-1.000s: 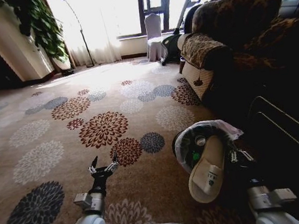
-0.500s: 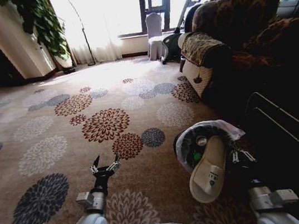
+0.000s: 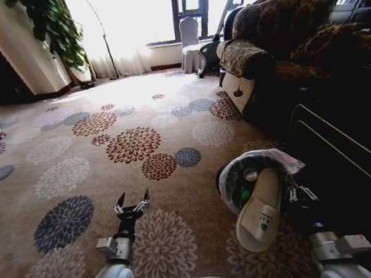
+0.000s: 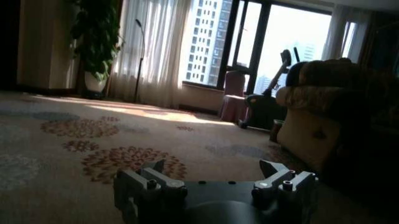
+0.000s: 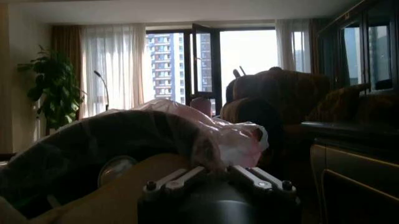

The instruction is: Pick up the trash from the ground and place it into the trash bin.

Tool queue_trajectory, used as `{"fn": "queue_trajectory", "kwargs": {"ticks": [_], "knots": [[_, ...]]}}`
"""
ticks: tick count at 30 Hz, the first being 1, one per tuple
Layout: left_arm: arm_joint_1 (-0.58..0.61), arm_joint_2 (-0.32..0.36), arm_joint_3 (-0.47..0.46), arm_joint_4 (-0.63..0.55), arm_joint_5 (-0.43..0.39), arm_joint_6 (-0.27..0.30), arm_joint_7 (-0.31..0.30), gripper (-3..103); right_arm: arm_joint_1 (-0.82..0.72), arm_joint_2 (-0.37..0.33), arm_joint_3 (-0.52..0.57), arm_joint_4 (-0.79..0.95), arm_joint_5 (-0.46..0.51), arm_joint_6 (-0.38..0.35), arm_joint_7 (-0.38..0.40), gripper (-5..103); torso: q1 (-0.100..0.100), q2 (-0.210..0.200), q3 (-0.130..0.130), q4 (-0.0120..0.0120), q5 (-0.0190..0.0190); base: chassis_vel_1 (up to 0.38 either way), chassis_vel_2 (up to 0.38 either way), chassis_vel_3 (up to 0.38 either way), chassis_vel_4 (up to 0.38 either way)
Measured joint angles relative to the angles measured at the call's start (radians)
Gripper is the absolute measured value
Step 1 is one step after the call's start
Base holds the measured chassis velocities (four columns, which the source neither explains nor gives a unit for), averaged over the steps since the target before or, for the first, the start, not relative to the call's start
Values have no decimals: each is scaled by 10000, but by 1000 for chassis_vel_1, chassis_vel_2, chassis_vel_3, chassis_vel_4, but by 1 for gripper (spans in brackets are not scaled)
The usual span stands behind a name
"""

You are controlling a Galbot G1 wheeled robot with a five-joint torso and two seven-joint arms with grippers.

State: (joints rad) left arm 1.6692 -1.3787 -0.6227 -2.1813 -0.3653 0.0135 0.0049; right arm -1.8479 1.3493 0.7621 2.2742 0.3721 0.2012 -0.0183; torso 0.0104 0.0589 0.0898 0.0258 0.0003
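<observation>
my right gripper (image 3: pixel 299 195) sits at the lower right of the head frame, tucked against the trash bin (image 3: pixel 230 178), the small black bucket with its clear liner (image 3: pixel 283 159) bunched round the rim. the bin is tipped so its mouth faces my head camera, and it lies directly left of that gripper, touching it. a beige slipper (image 3: pixel 259 212) hangs out over the bin's near rim, sole up. inside the mouth i see a round pale lid-like piece (image 3: pixel 249 174) and a bit of green (image 3: pixel 244 193). i cannot tell whether my right fingers are spread or pressed together; the bin and slipper hide them, though in the right wrist view the liner (image 5: pixel 234 140) and dark bin wall (image 5: pixel 112 140) press close in front of the gripper (image 5: pixel 215 179).

my left gripper (image 3: pixel 131 206) hovers low left of centre in the head frame, well apart from the bin, fingers spread wide and holding nothing; the left wrist view shows the same gap between the two fingers (image 4: pixel 149 179).

the flowered carpet (image 3: pixel 104 158) stretches open across the left and middle of the frame up to the bright window (image 3: pixel 152 7). the right side is crowded: a brown armchair (image 3: pixel 262 43) at upper right, and a dark cabinet (image 3: pixel 356 155) just beside the bin on its right.
</observation>
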Motion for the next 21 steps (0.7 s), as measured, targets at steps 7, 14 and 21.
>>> {"fn": "queue_trajectory", "kwargs": {"ticks": [7,14,21], "knots": [[60,10,1,67,18,-10,26,100,-102,151,149,-35,5,-135,-3,0,-2,1,-3,-1,1,368,-319,-362,312],[33,18,125,171,78,-14,28,100,-385,150,770,-95,99,-437,2,0,-4,3,-4,-2,-8,212,-117,-207,111],[43,-66,258,228,169,-60,31,100,-475,-139,1330,-162,419,-1062,-1,0,6,0,5,3,-5,-55,26,51,-26]]}}
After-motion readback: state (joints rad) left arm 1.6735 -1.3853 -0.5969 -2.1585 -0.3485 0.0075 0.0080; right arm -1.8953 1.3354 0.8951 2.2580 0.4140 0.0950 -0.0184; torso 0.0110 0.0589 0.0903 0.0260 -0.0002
